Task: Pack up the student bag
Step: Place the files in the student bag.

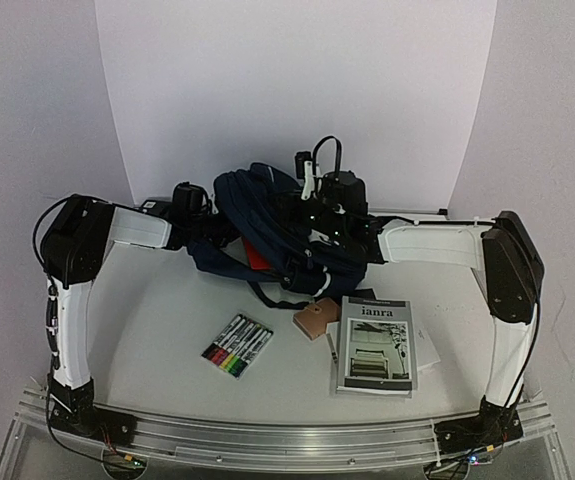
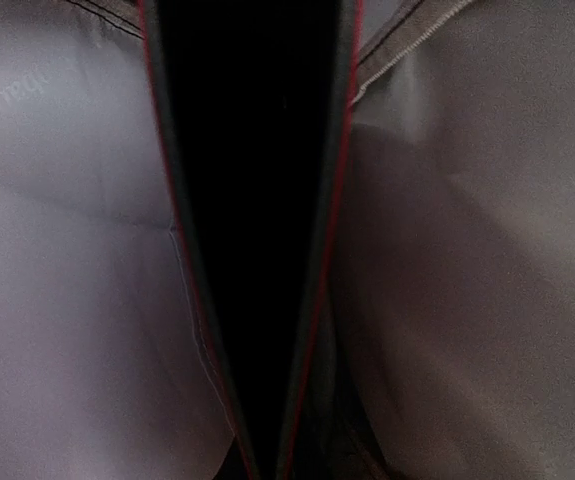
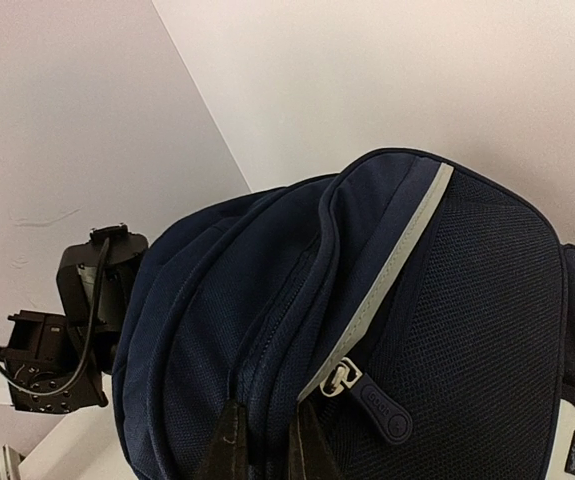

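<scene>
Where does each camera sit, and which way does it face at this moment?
Top external: fixed above and behind the arm bases, looking down on the table; both arms show, reaching to the student bag.
Left wrist: inside the bag, facing grey lining and a dark red-edged wedge; none of its own arm is discernible.
Right wrist: looks across the bag's navy top toward the white wall; the right tool grips the fabric at the bottom edge.
Shared: the top and right wrist views both show the bag's outside and the left arm's wrist.

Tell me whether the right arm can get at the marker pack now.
Probably not yet: the right gripper is pinched shut on the student bag, so it must let go first. The marker pack itself lies uncovered.
</scene>
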